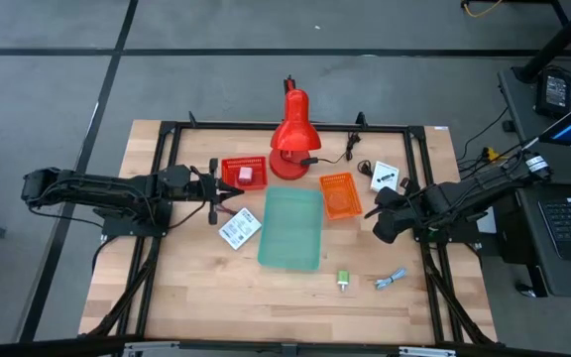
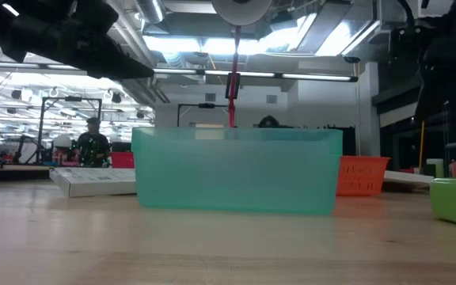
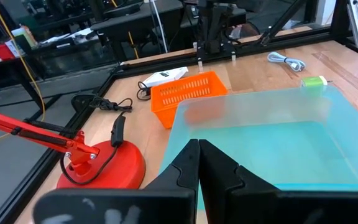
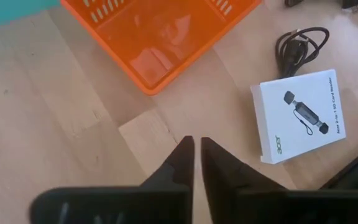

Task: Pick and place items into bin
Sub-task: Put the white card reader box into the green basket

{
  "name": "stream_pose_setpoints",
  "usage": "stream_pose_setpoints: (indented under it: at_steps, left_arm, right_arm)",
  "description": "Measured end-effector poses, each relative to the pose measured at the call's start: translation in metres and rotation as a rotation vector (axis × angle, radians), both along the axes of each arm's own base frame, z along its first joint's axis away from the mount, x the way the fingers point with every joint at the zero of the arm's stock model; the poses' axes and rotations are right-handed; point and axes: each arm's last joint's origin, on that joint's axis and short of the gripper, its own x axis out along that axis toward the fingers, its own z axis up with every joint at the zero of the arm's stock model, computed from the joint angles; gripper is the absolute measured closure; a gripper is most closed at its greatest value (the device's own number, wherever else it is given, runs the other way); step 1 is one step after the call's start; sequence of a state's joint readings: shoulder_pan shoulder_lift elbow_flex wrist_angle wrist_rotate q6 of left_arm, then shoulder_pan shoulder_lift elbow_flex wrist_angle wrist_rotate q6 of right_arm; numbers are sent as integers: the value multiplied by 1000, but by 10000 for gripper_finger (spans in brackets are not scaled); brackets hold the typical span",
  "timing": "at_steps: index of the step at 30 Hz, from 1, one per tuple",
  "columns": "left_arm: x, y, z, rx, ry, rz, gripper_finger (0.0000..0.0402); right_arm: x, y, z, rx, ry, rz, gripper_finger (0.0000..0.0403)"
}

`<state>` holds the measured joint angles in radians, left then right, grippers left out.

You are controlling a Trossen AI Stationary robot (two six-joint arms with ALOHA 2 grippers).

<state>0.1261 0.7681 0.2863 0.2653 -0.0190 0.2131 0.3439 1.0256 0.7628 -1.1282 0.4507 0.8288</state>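
The teal bin [image 1: 292, 228] stands at the table's middle. A white printed packet [image 1: 238, 230] lies flat just left of it. A pink cube [image 1: 247, 175] sits in a red basket [image 1: 244, 173]. A second white packet [image 1: 385, 176] and a black coiled cable [image 4: 300, 40] lie at the far right. The green block [image 1: 344, 280] and the blue-white coiled cable lie near the front edge. My left gripper [image 1: 224, 201] is shut and empty, hovering left of the bin [image 3: 272, 137]. My right gripper [image 1: 375, 211] is shut and empty, above bare wood beside the orange basket [image 4: 160, 31].
A red desk lamp [image 1: 290, 139] stands at the far middle, its base [image 3: 101, 165] just beyond the bin and its cord trailing right. An orange basket [image 1: 340, 194] sits right of the bin's far end. Bare wood lies in front of the bin and at the near left.
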Motion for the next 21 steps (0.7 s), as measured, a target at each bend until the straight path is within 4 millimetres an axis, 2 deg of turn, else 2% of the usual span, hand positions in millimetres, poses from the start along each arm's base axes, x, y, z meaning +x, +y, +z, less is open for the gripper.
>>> stream_pose_setpoints:
  at_steps: [14,18,21]
  left_arm:
    - [0,0,0,0,0,0,397]
    - [0,0,0,0,0,0,396]
    - [0,0,0,0,0,0,399]
  right_arm:
    - [1,0,0,1,-4,4,204]
    - [1,0,0,-5,4,23,175]
    - [1,0,0,-1,-3,9,168]
